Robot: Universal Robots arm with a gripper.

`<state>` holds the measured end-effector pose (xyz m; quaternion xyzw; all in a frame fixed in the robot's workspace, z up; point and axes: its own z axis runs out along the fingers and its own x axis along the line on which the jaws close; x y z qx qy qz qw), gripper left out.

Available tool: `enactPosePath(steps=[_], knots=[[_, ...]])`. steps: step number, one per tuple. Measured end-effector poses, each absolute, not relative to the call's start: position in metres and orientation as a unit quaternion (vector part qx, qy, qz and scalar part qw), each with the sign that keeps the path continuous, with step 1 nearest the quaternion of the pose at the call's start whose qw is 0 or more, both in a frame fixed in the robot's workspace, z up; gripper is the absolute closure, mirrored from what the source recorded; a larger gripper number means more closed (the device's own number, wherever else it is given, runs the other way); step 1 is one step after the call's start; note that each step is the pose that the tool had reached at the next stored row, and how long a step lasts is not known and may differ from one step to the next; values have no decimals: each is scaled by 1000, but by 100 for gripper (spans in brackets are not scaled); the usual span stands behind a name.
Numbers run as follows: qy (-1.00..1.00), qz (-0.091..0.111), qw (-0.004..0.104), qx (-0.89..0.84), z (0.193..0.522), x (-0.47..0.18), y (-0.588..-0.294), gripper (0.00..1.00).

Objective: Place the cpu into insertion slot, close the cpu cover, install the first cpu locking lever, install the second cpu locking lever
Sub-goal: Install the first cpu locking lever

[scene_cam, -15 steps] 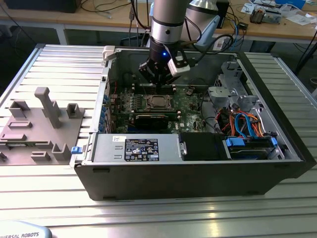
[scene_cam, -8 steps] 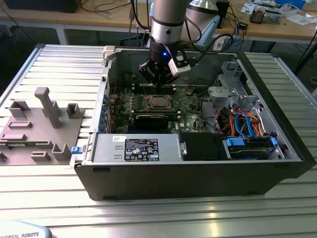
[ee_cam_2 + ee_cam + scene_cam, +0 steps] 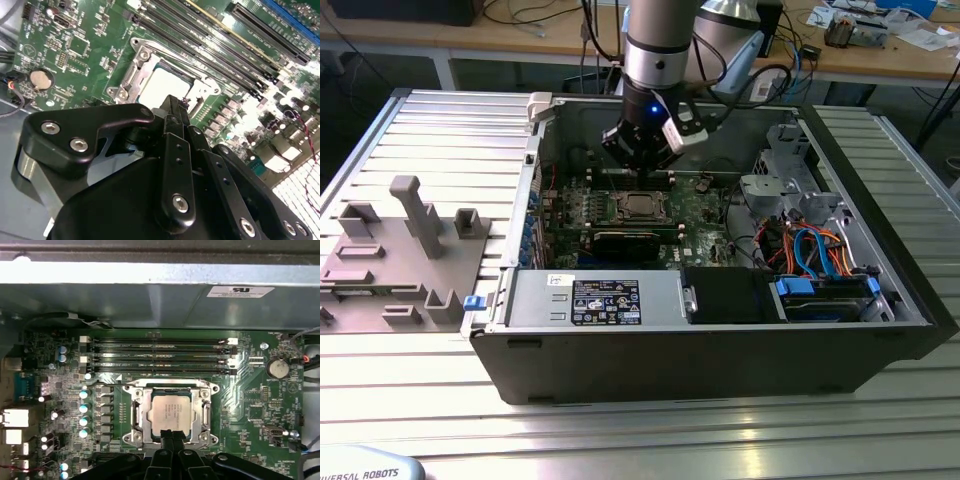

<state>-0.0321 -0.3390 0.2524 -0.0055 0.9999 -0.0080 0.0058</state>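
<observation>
The cpu (image 3: 170, 412), a small square chip with a dull silver top, lies flat in the insertion slot on the green motherboard (image 3: 250, 405); the chip hides the slot's centre. Around the chip lies the cpu cover (image 3: 139, 415), a silver frame, flat on the board. My gripper (image 3: 171, 434) is shut with nothing between its black fingers, and its tips hover at the chip's edge. In the second wrist view the gripper (image 3: 176, 102) points at the cpu (image 3: 162, 85) and cover (image 3: 131, 75). In the exterior view the gripper (image 3: 642, 170) hangs just above the cpu (image 3: 638, 207).
Long black memory slots (image 3: 157, 355) run beside the socket, below the case wall (image 3: 150, 300). A coin battery (image 3: 276, 367) sits on the board. The open case holds a power supply (image 3: 595, 300) and a drive bay with blue cables (image 3: 820, 290). A grey fixture (image 3: 400, 250) stands outside.
</observation>
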Motion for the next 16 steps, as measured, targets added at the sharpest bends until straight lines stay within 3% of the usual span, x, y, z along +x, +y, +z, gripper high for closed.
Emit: enactPosePath(steps=[16], knots=[[1000, -8, 7, -5, 253, -43, -339, 89]])
